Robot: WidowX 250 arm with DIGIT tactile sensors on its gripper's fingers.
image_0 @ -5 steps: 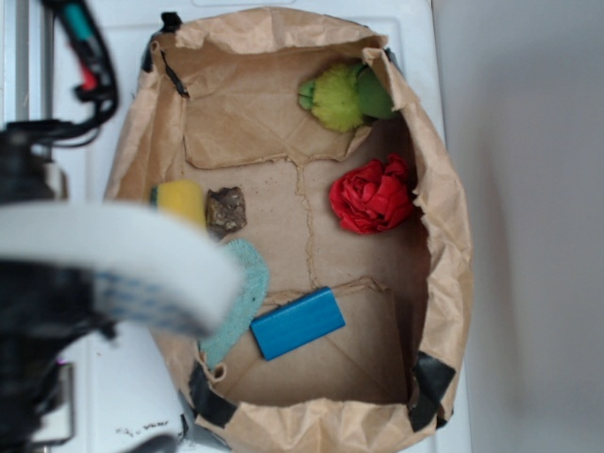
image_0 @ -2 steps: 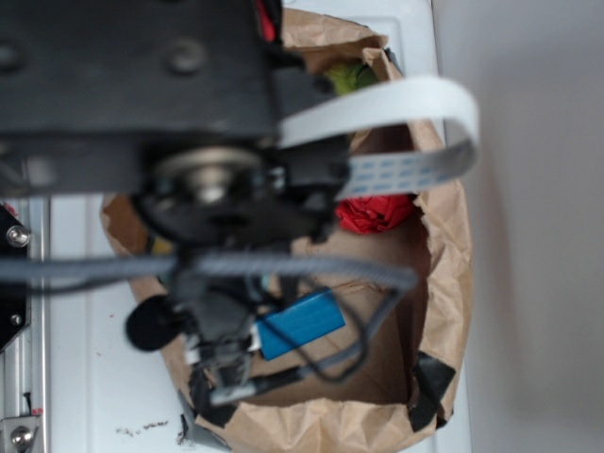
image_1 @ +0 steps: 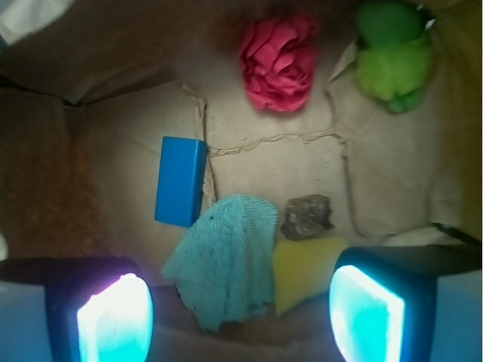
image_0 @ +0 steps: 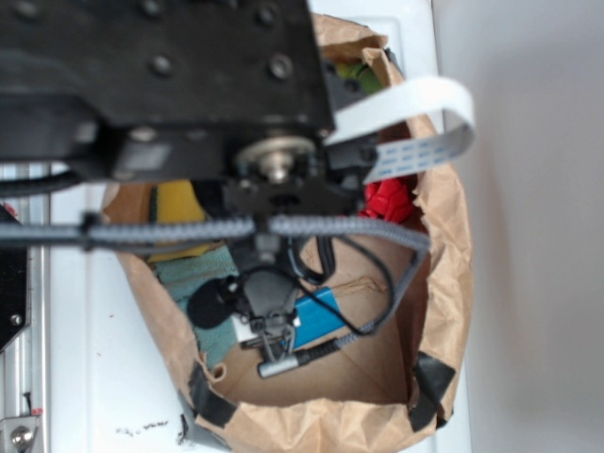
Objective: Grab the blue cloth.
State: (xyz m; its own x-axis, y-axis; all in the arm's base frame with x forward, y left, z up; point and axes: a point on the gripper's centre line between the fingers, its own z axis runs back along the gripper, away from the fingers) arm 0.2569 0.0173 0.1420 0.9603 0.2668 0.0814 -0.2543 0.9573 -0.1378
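Cloth, pale teal-blue, fuzzy terry weave, ragged outline, lying rumpled on the brown paper floor of the bag; broader toward the upper right, narrowing to a drooping point at its lower end. In the wrist view it sits between the two glowing finger pads, low in the frame and left of centre. Gripper fingers spread wide apart, nothing between them touching either pad; cloth appears below them, contact not visible. Bright blue block, rigid and rectangular, just beside the cloth's upper left edge, possibly touching. Yellow sponge against the cloth's right side. Small mottled brown lump just above the sponge. Red crumpled thing and green fuzzy thing well apart at the far end. In the exterior view the arm covers most of the bag; a patch of cloth shows at the left under the sponge, the block partly hidden behind cables, a white ribbon cable arching right.
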